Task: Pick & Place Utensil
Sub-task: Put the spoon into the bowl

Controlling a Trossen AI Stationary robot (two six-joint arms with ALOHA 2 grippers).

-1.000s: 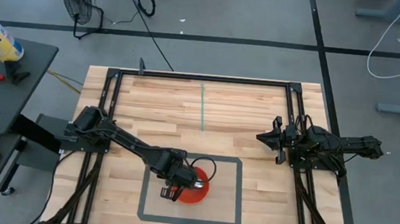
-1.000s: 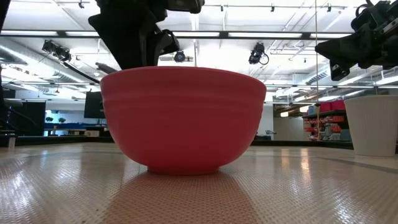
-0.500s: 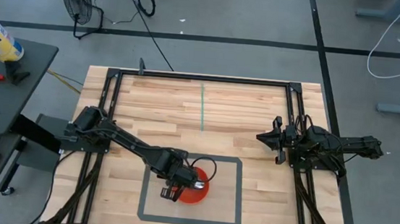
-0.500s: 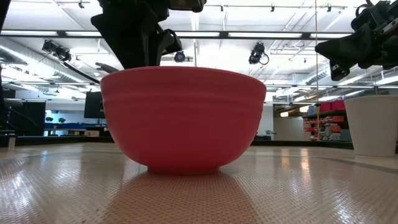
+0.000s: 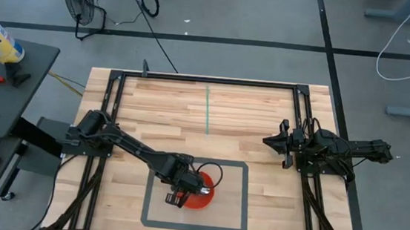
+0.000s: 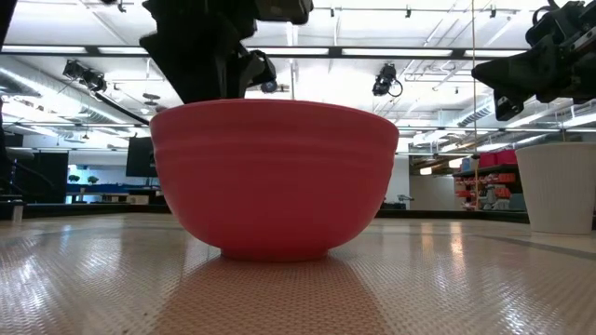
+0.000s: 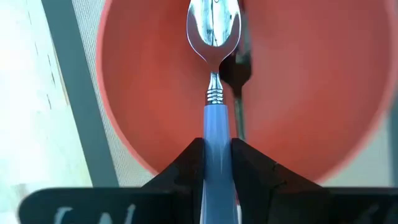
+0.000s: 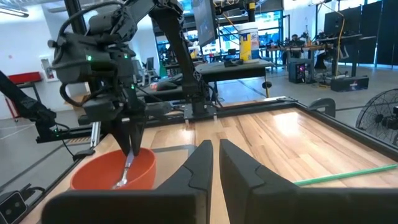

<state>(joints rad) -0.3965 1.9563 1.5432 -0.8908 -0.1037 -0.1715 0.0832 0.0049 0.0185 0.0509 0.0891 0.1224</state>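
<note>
I am gripping the spoon (image 7: pixel 214 87) by its blue handle in my left tool (image 7: pixel 216 152), its head hanging inside the red bowl (image 7: pixel 311 93) on the surface (image 5: pixel 189 121). The carrying looks done; letting go is left. My right tool (image 5: pixel 275 143) is waiting, fingers nearly together, holding nothing, well apart.

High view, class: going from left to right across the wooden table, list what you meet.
Left arm's base → left tool, holding the spoon over the red bowl → green tape line → right tool → right arm, waiting at the table's right side.
</note>
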